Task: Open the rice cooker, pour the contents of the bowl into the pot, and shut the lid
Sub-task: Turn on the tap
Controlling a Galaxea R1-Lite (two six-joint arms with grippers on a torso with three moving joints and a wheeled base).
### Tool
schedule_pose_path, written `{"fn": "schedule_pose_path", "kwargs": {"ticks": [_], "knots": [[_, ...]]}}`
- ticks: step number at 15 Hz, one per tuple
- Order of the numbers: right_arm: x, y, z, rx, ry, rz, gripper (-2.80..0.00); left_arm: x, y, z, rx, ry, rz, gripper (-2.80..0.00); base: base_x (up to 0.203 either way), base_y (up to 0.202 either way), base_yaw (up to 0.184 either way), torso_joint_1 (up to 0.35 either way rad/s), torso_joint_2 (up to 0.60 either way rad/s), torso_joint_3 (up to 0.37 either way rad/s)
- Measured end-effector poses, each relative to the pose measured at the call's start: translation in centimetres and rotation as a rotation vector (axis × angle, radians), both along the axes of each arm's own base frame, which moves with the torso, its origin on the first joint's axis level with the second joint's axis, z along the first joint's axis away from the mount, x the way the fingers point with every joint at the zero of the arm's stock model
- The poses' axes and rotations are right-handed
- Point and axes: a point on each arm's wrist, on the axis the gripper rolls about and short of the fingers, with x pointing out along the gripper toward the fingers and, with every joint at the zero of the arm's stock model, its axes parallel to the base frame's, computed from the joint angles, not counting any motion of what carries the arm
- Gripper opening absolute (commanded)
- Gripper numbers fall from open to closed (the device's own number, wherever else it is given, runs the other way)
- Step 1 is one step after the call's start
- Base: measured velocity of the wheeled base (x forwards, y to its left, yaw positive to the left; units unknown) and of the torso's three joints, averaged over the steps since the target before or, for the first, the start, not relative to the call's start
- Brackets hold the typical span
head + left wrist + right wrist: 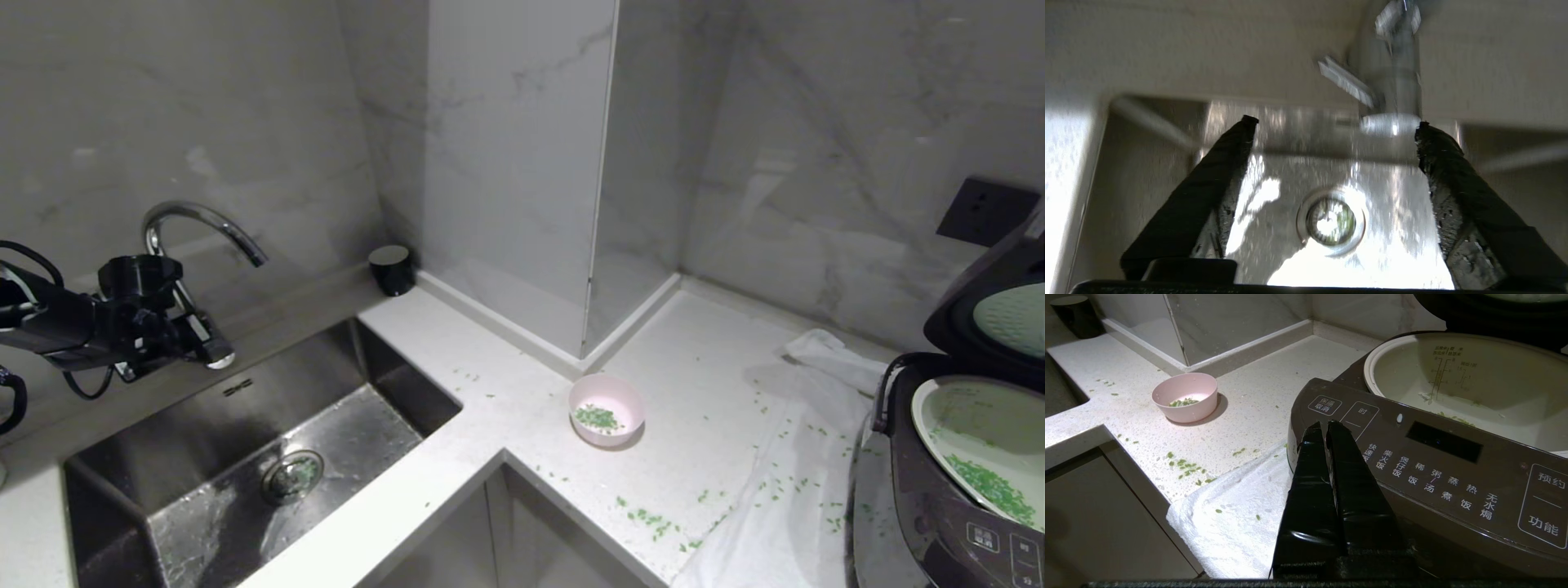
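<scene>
Your lid [1000, 314] stands open and green bits [992, 490] already lie in the pot [939, 425], yet the pink bowl [606, 408] on the desk [718, 408] holds some, left gripper [1331, 126] jaws spread above the sink [245, 425], right gripper [1323, 426] jaws pressed together, lid unclosed

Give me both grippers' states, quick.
Left gripper: open, empty, above the sink near the faucet.
Right gripper: closed, empty, by the rice cooker front panel.

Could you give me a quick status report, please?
Left gripper open, empty, over steel sink. Right gripper shut, parked by dark brown-grey rice cooker, hinged lid up. Pale pink bowl on counter, green bits inside.
</scene>
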Motion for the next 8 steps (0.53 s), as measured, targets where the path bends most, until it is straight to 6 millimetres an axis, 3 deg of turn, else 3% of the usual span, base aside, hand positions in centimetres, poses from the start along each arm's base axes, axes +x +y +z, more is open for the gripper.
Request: {"fn": "schedule_pose_path", "kwargs": {"ticks": [8], "knots": [[0.0,0.0,0.0,0.000,0.000,0.000,-2.80,1.9,1.3,-1.0,-0.006,-0.045,0.025,0.00,0.000,0.000,0.000,0.000,0.00,0.000]]}}
